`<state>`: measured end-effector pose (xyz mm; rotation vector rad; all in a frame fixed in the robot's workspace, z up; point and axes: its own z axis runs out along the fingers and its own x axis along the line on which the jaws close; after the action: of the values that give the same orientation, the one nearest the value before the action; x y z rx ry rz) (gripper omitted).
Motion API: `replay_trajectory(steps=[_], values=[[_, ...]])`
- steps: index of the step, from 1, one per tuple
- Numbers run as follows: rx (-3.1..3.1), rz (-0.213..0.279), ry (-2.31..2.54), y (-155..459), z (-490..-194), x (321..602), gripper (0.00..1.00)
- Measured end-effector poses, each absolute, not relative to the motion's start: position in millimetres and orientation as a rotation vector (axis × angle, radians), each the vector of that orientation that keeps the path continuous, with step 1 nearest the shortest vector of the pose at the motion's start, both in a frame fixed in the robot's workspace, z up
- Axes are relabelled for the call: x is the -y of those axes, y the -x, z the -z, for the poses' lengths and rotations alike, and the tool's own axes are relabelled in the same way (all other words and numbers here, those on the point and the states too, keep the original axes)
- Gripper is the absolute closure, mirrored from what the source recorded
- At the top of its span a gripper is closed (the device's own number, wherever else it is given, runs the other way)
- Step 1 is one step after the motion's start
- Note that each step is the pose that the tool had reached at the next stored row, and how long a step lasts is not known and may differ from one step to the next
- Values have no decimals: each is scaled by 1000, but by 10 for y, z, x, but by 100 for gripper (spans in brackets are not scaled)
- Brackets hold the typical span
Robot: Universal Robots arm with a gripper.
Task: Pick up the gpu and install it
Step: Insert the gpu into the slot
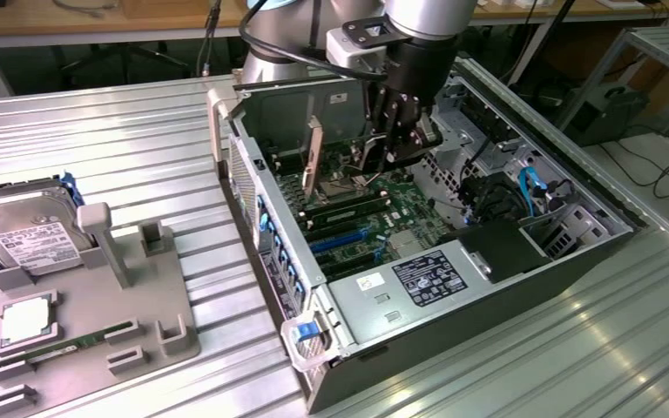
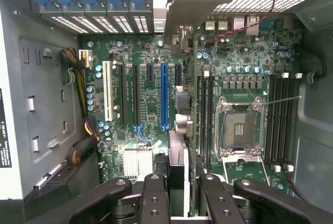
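Bench (image 1: 102,122) of ribbed metal carries everything. At the exterior view's left sits a grey fixture tray (image 1: 137,335), with a silver hard drive (image 1: 21,231) standing tilted in its rear slot, a CPU (image 1: 27,320) lying flat in a pocket, and a slim green memory stick (image 1: 73,344) lying near the tray's front edge.

Centre of that view: an open PC case (image 1: 347,357) lies on its side, motherboard (image 1: 364,226) facing up. Blue slot clips line the case wall nearest the tray.

Claw (image 1: 402,144) hangs inside the case over the motherboard, just right of centre. It is clenched on the gpu (image 1: 372,155), a thin card held edge-on and upright between the fingers.

Wrist view: claw (image 2: 177,193) fingers (image 2: 153,195) pinch the gpu (image 2: 177,167) from both sides. The card runs away from the camera toward the rear slot panel, its metal bracket end at the far side. It sits between the blue PCIe slot (image 2: 165,96) and the 2 black RAM slots beside the empty CPU socket (image 2: 240,128). Cannot tell whether the card edge touches the board or hangs above it. White PCI slot (image 2: 107,91) is well apart from the card, near a bundle of yellow and black cables (image 2: 83,104).

At the exterior view's right, a blue cable (image 1: 530,187) loops inside the case's drive bay area.
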<state>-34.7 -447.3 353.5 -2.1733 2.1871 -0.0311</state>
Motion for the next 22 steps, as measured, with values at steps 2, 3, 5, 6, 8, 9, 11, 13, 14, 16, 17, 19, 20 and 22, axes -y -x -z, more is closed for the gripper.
replay_trajectory(steps=[2,3,5,6,8,9,11,13,14,16,17,19,20,22], values=[[-2187,31,2173,346,-3527,4473,72],[-2187,31,2173,347,-3522,4473,72],[-2187,31,2173,346,-3513,4473,72],[-2187,31,2173,347,-3507,4473,72],[-2187,31,2173,347,-3499,4473,72],[-2187,31,2173,346,-3494,4473,72],[-2187,31,2173,347,-3485,4473,72],[-2187,31,2173,346,-3475,4473,72],[-2187,31,2173,347,-3470,4473,72],[-2187,31,2173,346,-3459,4473,72],[-2187,31,2173,346,-3455,4473,72],[-2187,31,2173,347,-3445,4473,72],[-2187,31,2173,347,-3440,4473,72],[-2187,31,2173,347,-3430,4473,72]])
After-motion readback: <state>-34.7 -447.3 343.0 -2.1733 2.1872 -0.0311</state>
